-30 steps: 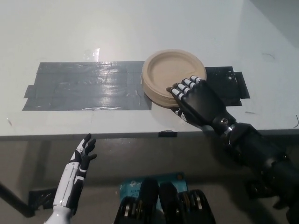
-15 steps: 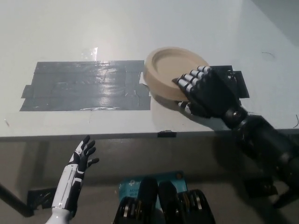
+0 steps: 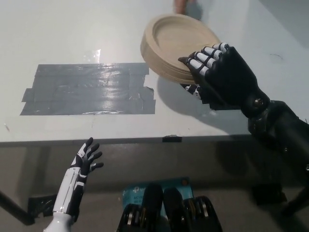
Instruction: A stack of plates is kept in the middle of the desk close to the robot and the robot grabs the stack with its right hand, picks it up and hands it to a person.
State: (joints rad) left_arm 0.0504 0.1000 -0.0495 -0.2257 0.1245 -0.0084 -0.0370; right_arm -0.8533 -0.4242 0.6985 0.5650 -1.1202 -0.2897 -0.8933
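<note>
A stack of tan plates (image 3: 174, 43) hangs tilted above the white desk (image 3: 72, 34), casting a shadow below it. My black right hand (image 3: 219, 77) is shut on the stack's near right rim, fingers over the top edge. A person's fingertip (image 3: 180, 6) shows at the top edge, just beyond the stack's far rim. My white left hand (image 3: 84, 162) rests open below the desk's front edge at lower left.
A wide patch of grey tape (image 3: 89, 89) covers the desk left of the stack. The desk's front edge (image 3: 145, 140) runs across the middle of the picture. A small dark tab (image 3: 172, 138) sits on that edge.
My right hand has lifted the stack off the desk and carried it up and away toward the far side. A person's fingertip has appeared at the top edge. The left hand has barely moved.
</note>
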